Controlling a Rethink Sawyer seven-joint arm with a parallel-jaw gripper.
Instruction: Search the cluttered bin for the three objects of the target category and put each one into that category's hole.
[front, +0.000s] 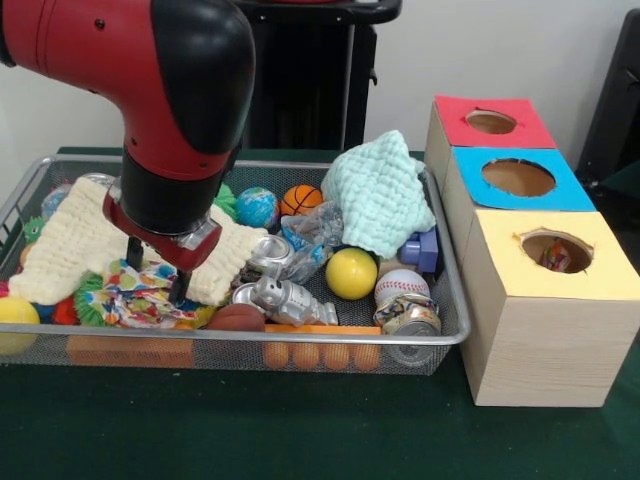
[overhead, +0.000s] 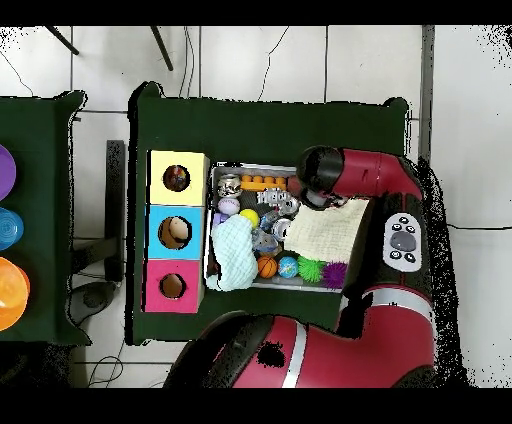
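Front view: printed bundle directly beneath tool.

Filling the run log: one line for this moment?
gripper: down on printed bundle | bin: cluttered | yellow hole: something inside

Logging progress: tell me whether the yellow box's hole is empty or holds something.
Holds something: a colourful bundle shows inside the yellow box's hole.

mint-green cloth, yellow ball, baseball, cream cloth
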